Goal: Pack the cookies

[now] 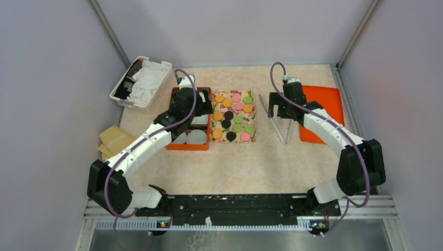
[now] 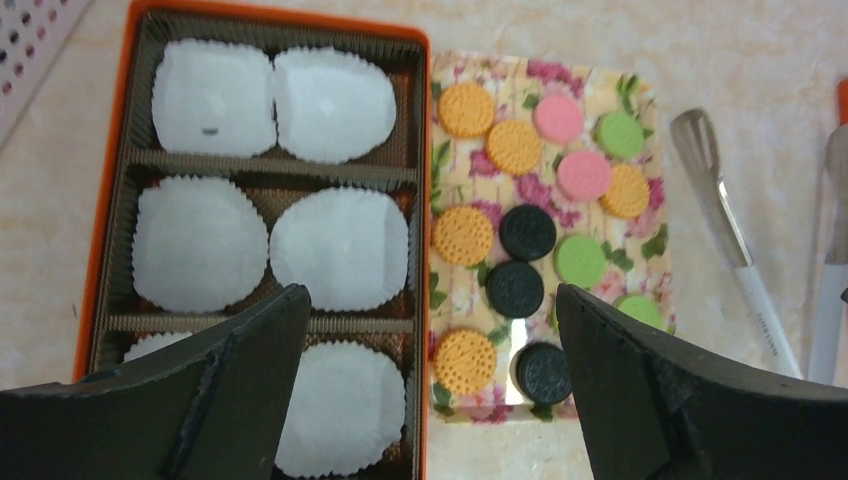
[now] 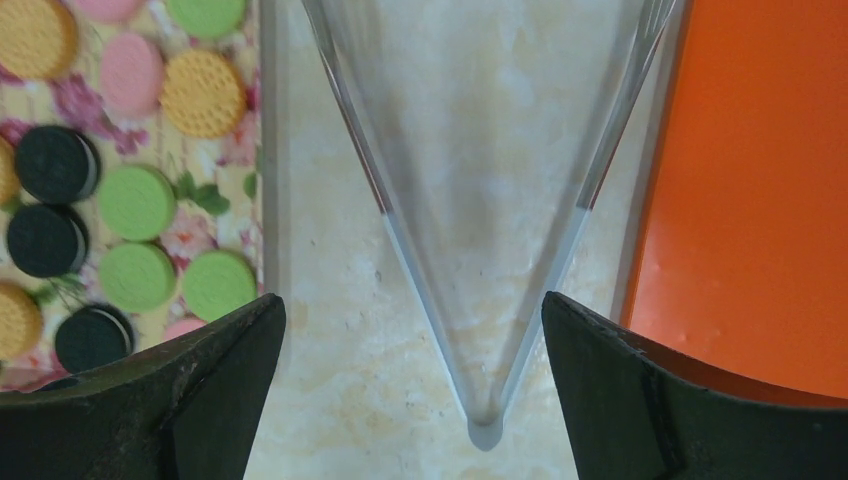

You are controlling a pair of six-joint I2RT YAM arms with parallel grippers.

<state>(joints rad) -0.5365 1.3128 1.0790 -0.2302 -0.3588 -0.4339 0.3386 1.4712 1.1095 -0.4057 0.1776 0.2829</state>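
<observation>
Far left, at the rear of the tabletop [image 1: 251, 167], we note a white slotted basket [image 1: 156, 97] holding white and dark items we cannot identify; nearer, a few tan flat packets [image 1: 116, 140] lie by the wall. Next comes an orange box [image 2: 105, 250] divided into compartments, each holding white paper cups [image 2: 200, 240]; no cookie sits in any cup we can see. The left end effector [image 2: 430, 300] hangs above this box, fingers spread wide and holding nothing. Touching the box's right wall is a floral tray [image 2: 520, 75], and all the cookies [image 2: 527, 232] lie flat on it in loose rows: orange, pink, green and black. Right of the tray, a pair of tongs [image 2: 714, 200] rests on the bare tabletop, its arms splayed in a V. The right end effector [image 3: 412, 305] hangs directly over the tongs, fingers fully apart, one on each side of the V, apart from it and empty. Farthest right lies a flat orange lid [image 3: 760, 180], just beside the tongs.
</observation>
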